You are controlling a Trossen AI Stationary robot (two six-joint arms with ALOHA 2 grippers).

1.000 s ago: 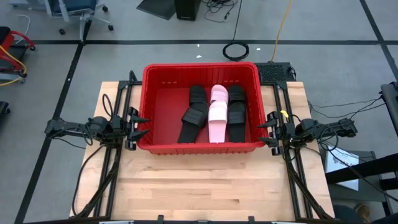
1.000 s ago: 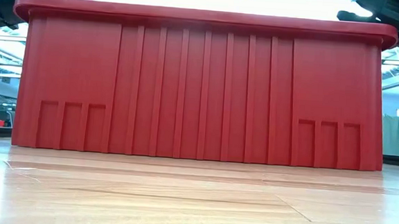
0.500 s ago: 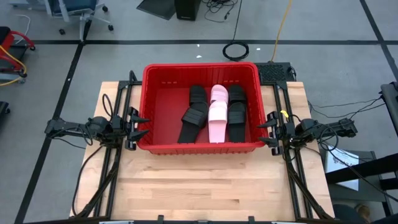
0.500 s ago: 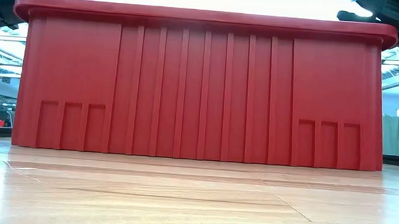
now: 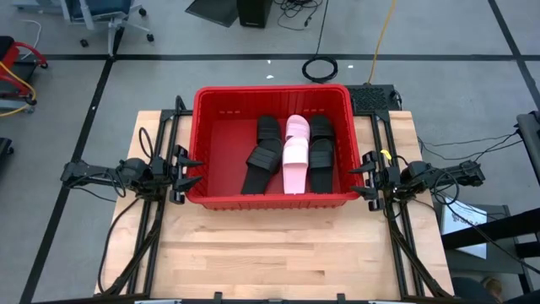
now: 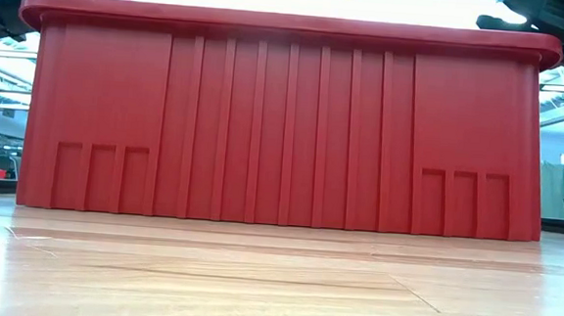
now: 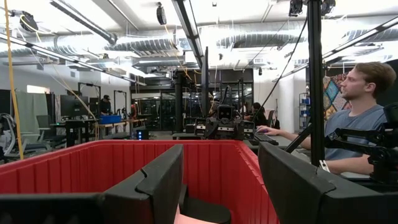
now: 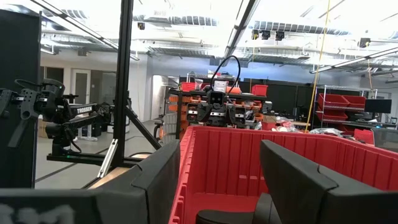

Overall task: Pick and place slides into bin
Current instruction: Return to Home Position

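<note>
Left end effector (image 5: pixel 192 171): I am holding it released, fingers (image 7: pixel 158 180) spread with nothing between them, just outside the left wall of the bin (image 5: pixel 270 88).
Right end effector (image 5: pixel 361 177): I am holding it released as well, empty, just outside the bin's right wall.
Bin: sitting on the worktop (image 5: pixel 278 253) between my two arms.
Slides: lying inside the bin toward its right side, with black slides (image 5: pixel 263 156) beside pink slides (image 5: pixel 294 152) and more black beyond. They are overlapping, but I can count about six.
Hazard, as I am judging it: both end effectors are pointing at the bin from close by. Any inward drift while I am folding the arms home would catch the rim and shove the bin across the worktop.
</note>
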